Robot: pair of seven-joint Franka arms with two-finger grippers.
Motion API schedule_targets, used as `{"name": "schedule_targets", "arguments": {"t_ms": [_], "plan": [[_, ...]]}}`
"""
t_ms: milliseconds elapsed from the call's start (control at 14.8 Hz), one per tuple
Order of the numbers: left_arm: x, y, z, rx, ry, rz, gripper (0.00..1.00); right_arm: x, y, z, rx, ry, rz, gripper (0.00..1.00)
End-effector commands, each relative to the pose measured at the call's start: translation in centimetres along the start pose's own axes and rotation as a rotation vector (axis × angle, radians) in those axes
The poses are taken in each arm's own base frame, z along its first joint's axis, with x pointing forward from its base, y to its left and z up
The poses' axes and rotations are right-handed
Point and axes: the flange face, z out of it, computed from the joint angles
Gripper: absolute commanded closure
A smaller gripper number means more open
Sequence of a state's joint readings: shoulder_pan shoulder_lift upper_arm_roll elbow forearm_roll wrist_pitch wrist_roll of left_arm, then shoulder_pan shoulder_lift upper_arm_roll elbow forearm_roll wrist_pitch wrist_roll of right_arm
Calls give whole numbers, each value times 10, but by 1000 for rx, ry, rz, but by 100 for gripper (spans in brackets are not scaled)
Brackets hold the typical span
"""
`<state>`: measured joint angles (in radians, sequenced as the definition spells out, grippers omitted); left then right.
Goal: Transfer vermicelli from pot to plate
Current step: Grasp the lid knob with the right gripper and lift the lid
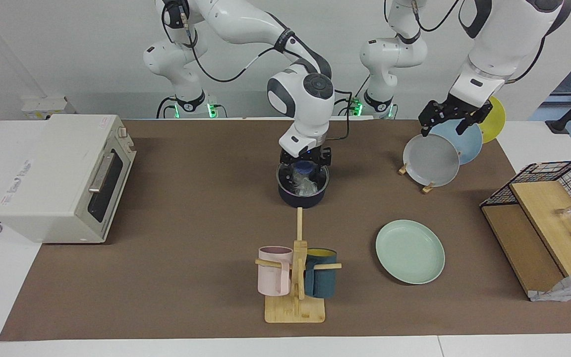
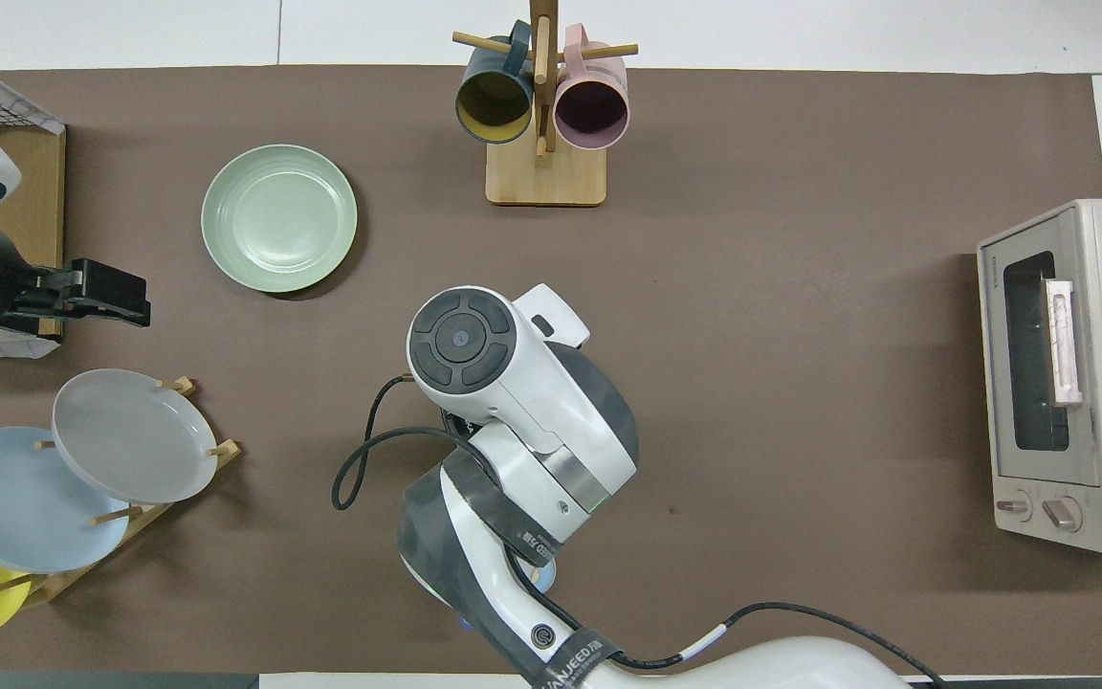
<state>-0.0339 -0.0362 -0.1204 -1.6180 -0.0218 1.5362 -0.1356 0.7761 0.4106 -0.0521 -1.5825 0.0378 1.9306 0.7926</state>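
Brown table (image 1: 166, 277); right gripper (image 1: 305, 171) seemingly over pot (image 1: 301, 198).

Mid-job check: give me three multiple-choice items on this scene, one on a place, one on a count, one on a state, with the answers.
1. The right gripper is
A. over the pot
B. over the oven
C. over the mug rack

2. Plates standing in the wooden plate rack:
A. one
B. three
C. five

3. The mint-green plate is
A. empty
B. heaped with noodles
C. stacked on the grey plate

Answers:
1 A, its fingers are above the vermicelli in the pot.
2 B, grey, light blue, yellow.
3 A, bare surface; the left gripper hangs over the rack.
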Motion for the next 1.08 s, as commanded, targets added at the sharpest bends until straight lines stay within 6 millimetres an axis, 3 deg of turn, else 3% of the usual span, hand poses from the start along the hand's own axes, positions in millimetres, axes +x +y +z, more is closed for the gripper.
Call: {"name": "schedule_targets", "arguments": {"t_ms": [0, 472, 607, 1012], "plan": [[-7, -3, -1, 18, 0, 0, 0, -20, -3, -4, -6, -8, 2, 0], [-8, -4, -3, 18, 5, -1, 0, -14, 1, -3, -3, -6, -5, 1], [-8, -2, -2, 18, 2, 3, 0, -13, 2, -4, -1, -2, -6, 7], [-9, -3, -3, 18, 7, -3, 0, -10, 3, -7, -1, -2, -17, 38]]}}
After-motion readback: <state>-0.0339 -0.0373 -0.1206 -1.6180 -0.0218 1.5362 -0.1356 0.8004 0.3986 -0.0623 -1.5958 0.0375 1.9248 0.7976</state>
